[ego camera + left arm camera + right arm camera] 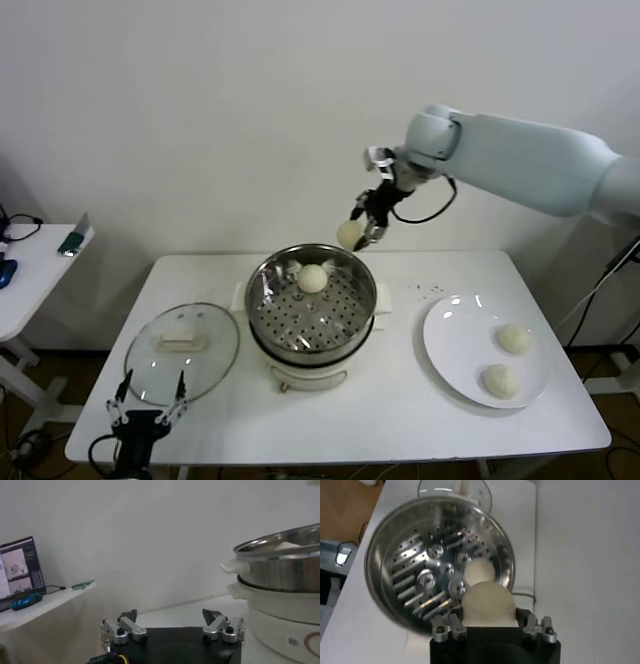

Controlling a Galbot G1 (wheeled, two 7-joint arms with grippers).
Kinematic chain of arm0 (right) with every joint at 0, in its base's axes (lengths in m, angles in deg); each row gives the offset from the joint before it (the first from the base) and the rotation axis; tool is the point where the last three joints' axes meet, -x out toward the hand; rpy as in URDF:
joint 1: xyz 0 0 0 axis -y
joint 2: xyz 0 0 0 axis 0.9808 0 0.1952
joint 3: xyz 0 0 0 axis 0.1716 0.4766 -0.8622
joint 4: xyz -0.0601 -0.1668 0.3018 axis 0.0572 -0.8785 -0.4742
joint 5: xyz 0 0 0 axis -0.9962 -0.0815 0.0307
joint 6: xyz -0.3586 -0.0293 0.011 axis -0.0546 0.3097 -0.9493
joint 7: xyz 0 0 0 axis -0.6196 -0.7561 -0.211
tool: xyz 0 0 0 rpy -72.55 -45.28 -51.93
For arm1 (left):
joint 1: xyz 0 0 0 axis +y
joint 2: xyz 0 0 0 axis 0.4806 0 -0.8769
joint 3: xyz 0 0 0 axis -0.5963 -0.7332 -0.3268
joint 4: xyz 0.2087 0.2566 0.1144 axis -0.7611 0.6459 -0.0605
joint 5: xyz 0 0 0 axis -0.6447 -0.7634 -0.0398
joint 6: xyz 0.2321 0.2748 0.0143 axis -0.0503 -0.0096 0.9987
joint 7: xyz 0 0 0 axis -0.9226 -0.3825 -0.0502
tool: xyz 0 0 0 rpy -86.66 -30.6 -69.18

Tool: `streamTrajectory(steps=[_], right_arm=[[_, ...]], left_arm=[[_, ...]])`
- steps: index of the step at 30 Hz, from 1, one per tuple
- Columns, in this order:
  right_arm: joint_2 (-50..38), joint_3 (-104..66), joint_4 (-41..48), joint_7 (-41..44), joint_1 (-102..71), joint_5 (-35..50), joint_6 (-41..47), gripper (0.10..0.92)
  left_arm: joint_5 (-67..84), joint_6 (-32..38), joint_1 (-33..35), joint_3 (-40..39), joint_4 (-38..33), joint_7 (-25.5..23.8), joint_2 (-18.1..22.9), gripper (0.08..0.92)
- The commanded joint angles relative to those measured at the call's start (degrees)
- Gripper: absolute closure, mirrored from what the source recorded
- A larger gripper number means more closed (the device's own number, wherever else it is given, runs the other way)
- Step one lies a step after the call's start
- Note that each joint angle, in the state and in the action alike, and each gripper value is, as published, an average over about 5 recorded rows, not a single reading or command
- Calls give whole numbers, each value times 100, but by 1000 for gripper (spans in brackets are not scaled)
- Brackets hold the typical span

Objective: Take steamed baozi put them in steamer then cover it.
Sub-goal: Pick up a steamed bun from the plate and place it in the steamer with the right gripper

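**Second bun held over the steamer**

White wall and a white table [400, 400] frame your workspace. On the table the steamer [312, 345] stands at the centre, the cover [182, 350] lies flat just beside it on the robot's left, and a plate [460, 345] sits apart on the right.

Your right gripper [362, 226] hangs above the far rim of the steamer, its fingers pinching a held bun [487, 605]. One bun [313, 278] already rests on the perforated tray toward the far side. Two more buns [515, 338] [500, 380] lie on the plate.

Your left gripper [148, 408] is parked low at the near edge of the table, just in front of the cover, fingers spread wide and holding nothing.

Handling notes, as judgement:
- Treat each bun as light, soft and easily dented. Grip across the widest part of its sides with light pressure only.
- Lower the held bun onto a bare part of the tray, apart from the one already there, before you let go; a drop may make it roll.
- Expect the cover to be rigid, heavier and breakable glass. Take it by the cream handle [183, 343], not by the rim.
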State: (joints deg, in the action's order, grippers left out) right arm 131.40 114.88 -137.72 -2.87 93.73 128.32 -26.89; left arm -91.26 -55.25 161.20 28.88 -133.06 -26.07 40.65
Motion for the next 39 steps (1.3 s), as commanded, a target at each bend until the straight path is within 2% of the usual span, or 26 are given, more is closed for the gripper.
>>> streamTrajectory(steps=[1, 29, 32, 36, 39], right_arm=[[1317, 118, 373, -101, -285, 422, 101, 347], [1776, 753, 634, -231, -1036, 297, 58, 332], [1781, 761, 643, -240, -1052, 283, 64, 305], [1723, 740, 593, -239, -1021, 254, 63, 226], [1560, 707, 458, -236, -893, 202, 45, 205]], left_arm=[[11, 15, 17, -2, 8, -56, 11, 177], [158, 74, -127, 25, 245, -86, -4, 177], [182, 81, -140, 21, 265, -85, -18, 177], [196, 86, -181, 24, 293, -78, -34, 177], [180, 83, -207, 17, 303, -77, -39, 177]])
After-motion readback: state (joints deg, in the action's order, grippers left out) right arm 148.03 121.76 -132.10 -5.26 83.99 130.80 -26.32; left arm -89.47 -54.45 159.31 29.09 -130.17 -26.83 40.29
